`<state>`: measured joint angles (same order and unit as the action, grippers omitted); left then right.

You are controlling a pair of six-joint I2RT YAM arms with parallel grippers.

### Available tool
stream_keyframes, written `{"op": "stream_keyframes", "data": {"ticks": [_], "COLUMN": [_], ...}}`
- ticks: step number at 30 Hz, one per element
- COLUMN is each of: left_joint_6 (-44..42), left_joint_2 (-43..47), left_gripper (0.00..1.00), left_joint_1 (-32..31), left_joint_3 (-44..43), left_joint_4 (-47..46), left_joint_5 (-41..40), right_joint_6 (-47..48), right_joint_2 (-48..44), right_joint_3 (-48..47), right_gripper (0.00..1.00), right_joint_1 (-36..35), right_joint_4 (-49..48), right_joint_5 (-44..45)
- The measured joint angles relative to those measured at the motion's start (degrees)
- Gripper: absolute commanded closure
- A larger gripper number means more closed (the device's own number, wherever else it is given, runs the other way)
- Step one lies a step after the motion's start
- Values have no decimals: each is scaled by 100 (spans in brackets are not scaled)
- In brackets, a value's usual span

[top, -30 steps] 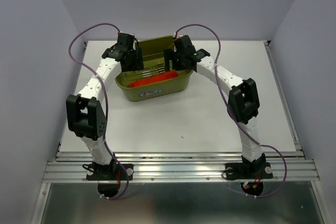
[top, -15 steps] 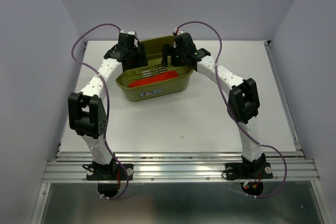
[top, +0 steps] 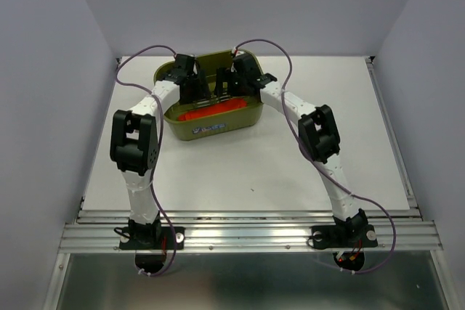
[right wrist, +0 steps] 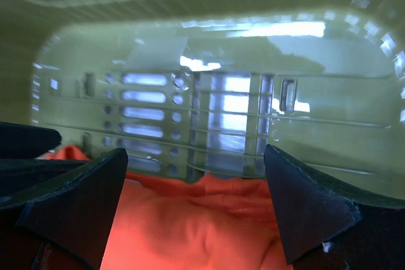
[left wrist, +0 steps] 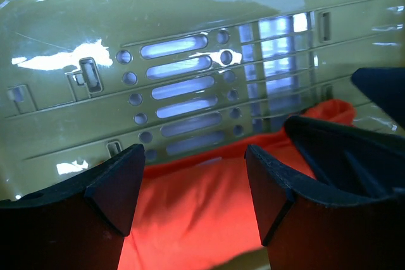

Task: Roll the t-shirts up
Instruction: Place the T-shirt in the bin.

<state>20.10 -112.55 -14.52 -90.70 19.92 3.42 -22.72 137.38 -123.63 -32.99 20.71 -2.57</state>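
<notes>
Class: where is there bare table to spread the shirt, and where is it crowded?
Widest bare patch: the table in front of the basket, between the left arm and right arm. Another lies right of the basket, toward the table's right edge. Crowded: inside the basket, where the left gripper and right gripper hang open over the t-shirt.

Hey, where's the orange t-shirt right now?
Top view: the orange t-shirt lies inside the olive-green basket at the far middle of the table, the left hand and right hand open just above it.

Plain orange-red t-shirt [top: 211,113], olive-green slotted basket [top: 247,119]
</notes>
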Motion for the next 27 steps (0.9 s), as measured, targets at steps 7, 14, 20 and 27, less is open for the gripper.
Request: {"op": "stream_keyframes", "data": {"ticks": [7, 14, 20, 27], "left_joint_6": [4, 4, -2, -7], "left_joint_2": [-308, -334, -354, -302], "left_gripper": [25, 26, 29, 30], "left_joint_1": [2, 2, 13, 13], "left_joint_3": [-20, -7, 92, 459], "left_joint_4": [0, -20, -24, -20], "left_joint_5": [70, 87, 92, 131], "right_joint_6": [-87, -59, -13, 26], "right_joint_2": [221, 195, -7, -247], "right_joint_3": [7, 396, 728, 1038], "right_gripper": [6, 6, 6, 7], "right_joint_1": [2, 4, 39, 39], "right_joint_4": [68, -22, -90, -44], "right_joint_5": [-396, -809, -1027, -1143]}}
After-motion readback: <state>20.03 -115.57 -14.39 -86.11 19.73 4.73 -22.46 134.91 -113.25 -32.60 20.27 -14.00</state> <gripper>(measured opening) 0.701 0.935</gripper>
